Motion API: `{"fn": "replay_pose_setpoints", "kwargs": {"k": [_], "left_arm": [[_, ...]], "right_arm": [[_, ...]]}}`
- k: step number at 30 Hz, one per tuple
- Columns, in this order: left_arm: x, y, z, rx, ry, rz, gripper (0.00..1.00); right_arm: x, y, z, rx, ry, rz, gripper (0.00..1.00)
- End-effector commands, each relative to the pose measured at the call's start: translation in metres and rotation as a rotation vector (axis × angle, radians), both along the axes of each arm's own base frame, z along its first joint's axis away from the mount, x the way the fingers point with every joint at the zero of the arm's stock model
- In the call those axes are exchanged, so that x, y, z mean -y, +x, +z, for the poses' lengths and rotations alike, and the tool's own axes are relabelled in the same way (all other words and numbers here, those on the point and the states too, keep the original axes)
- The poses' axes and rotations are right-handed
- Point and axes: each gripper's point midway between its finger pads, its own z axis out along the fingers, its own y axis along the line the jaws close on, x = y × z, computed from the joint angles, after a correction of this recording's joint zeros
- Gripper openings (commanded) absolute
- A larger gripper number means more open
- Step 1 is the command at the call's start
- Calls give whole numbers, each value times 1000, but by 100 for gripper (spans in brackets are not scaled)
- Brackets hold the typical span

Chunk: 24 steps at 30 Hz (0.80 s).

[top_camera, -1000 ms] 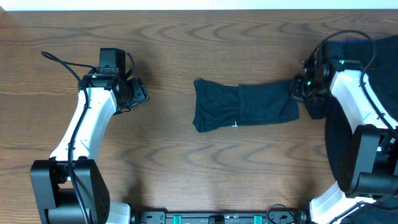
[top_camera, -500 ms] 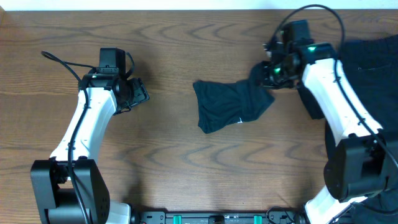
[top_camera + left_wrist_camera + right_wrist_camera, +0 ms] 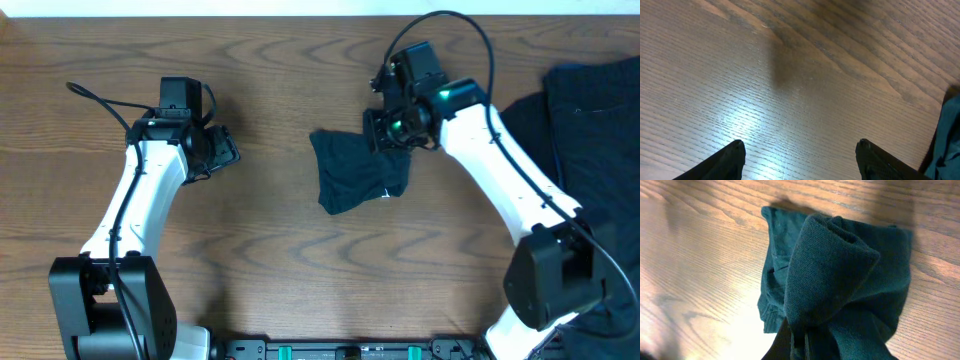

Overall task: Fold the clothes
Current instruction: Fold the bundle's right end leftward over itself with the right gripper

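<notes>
While the right claw (image 3: pixel 393 128) hangs over the middle of the table (image 3: pixel 280 60), its jaws are pinched tight on a fold of the dark garment (image 3: pixel 352 176). Right wrist view confirms this: fabric bunches up between the closed fingers (image 3: pixel 790 344) and drapes away from them in a thick roll.

Garment position: approx. table centre, crumpled. Its right end is lifted and doubled back toward the left. The left part lies flat on the wood. A tiny white mark, prob. a tag (image 3: pixel 386 193), shows near the lower right edge.

Left claw (image 3: pixel 225 150): well apart from the garment, to its left. Jaws stand wide and hold nothing. Left wrist view shows both fingertips (image 3: pixel 730 157) over bare wood with a glare patch between them. A dark shape at that view's right edge is part of the garment.

More dark clothes (image 3: pixel 595 100) lie in a loose heap at the table's far right, partly behind the right arm (image 3: pixel 500 180) and not touching the centre garment.
</notes>
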Motion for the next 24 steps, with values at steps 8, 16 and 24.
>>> {"fn": "replay_pose_setpoints", "kwargs": {"k": [8,16,24], "left_arm": [[-5,-5,-4,-21,14,16,73],[-5,-5,-4,-21,14,16,73],[-5,-5,-7,-29,14,16,72]], "right_arm": [[-46,-4,-49,-63,8,89,1],[-75,-4,-64,-45,36,134,1],[-79,-6,-63,-53,58,143,4]]}}
